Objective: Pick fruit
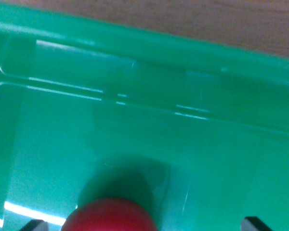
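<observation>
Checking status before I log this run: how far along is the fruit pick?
Done: the gripper is above the glossy green plastic bin, over the round red fruit. In hand: the approach. Two dark fingertips show at the bottom edge, apart, the fruit between them but nearer the wrist view's left; contact can't be confirmed. Left: close, lift, carry the fruit out.

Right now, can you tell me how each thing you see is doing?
Red fruit: round, at the bottom edge of the view, between the hand's fingertips, not clearly gripped.
Green bin: upright, with only the red fruit visible inside.
Hand: open, only its two dark fingertips showing at the bottom corners.
Wooden surface: seen beyond the bin's far rim.
</observation>
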You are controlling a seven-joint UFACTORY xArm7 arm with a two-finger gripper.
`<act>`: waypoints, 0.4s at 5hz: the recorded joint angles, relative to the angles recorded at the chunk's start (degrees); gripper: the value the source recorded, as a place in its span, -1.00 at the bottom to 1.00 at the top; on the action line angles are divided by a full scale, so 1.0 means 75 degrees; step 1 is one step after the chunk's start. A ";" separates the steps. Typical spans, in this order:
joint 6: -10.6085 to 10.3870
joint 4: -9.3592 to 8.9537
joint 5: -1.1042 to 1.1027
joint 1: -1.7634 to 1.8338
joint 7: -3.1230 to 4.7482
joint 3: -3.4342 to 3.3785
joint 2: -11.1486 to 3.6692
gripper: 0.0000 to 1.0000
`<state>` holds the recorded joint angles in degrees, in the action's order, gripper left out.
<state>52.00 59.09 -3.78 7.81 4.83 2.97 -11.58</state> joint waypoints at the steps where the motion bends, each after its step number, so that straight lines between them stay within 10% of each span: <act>1: 0.0000 0.0000 0.0000 0.0000 0.0000 0.0000 0.0000 -1.00; 2: -0.0281 -0.0260 0.0004 0.0043 0.0031 0.0004 -0.0106 -1.00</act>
<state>49.89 57.14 -3.75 8.13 5.06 3.00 -12.38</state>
